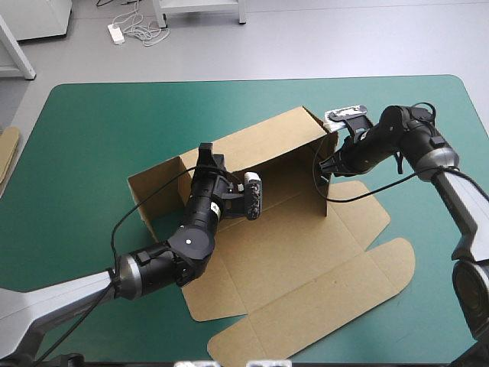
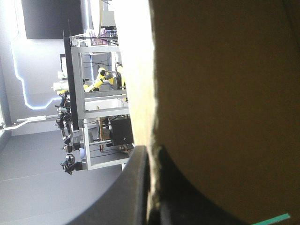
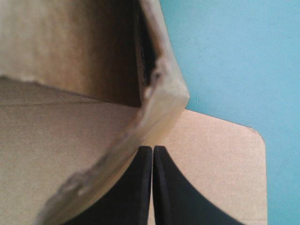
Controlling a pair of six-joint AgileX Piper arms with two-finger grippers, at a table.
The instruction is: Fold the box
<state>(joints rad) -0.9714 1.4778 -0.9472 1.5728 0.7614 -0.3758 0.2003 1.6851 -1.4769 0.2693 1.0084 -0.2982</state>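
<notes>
High view: box (image 1: 306, 252) lies mid-frame on the teal-green cover (image 1: 84, 138), back and side walls raised, front flaps flat toward lower right. Left gripper (image 1: 208, 157) pinches the back wall's top edge. Right gripper (image 1: 322, 166), fingers pressed together, meets the right wall's corner. Open cover lies widest at frame left.

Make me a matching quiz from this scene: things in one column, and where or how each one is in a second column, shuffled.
Things:
1. brown cardboard box
2. left black-fingered gripper
3. right black-fingered gripper
4. teal-green table cover

States:
A. shut, tip at a raised wall's corner
B. lies under everything
C. back wall raised, front flaps flat
D. clamped on a wall's edge

Pairs: 1-C, 2-D, 3-A, 4-B
</notes>
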